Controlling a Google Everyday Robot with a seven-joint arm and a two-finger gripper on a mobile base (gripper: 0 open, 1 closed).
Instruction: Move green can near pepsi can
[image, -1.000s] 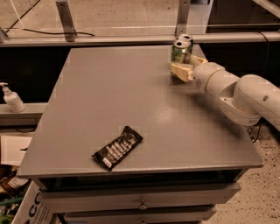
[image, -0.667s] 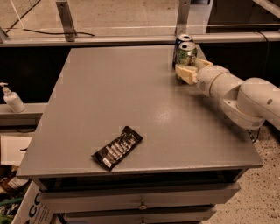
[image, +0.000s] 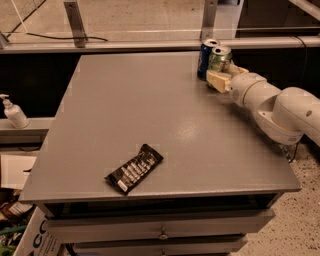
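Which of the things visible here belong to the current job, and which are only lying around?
Job: green can, held by the tool at the table's far right corner; Pepsi can just beside it.
Lying about: black snack bar near the front edge; pump bottle off the table, left.

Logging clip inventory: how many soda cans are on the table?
2. The pepsi can stands at the far right edge of the table; the green can is beside it, held by the gripper. No others visible.
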